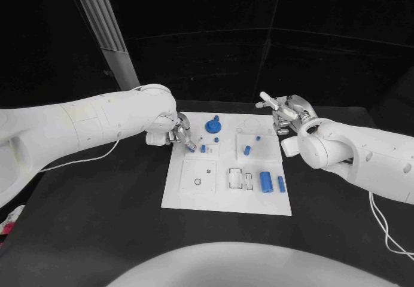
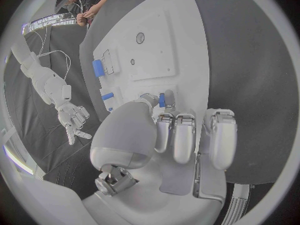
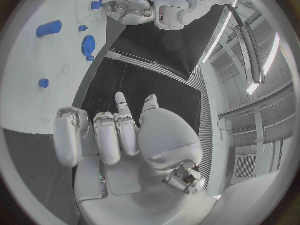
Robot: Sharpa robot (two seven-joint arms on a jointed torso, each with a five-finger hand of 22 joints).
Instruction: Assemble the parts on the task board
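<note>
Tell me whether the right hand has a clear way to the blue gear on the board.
Probably yes: the right hand hovers open beside the board, and nothing stands between it and the blue gear.

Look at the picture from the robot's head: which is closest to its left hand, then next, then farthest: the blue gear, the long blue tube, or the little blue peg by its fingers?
From the left hand:
1. Little blue peg, right at its fingertips, on the board's left side.
2. Blue gear, near the board's far edge.
3. Long blue tube, on the board's near right part.
</note>
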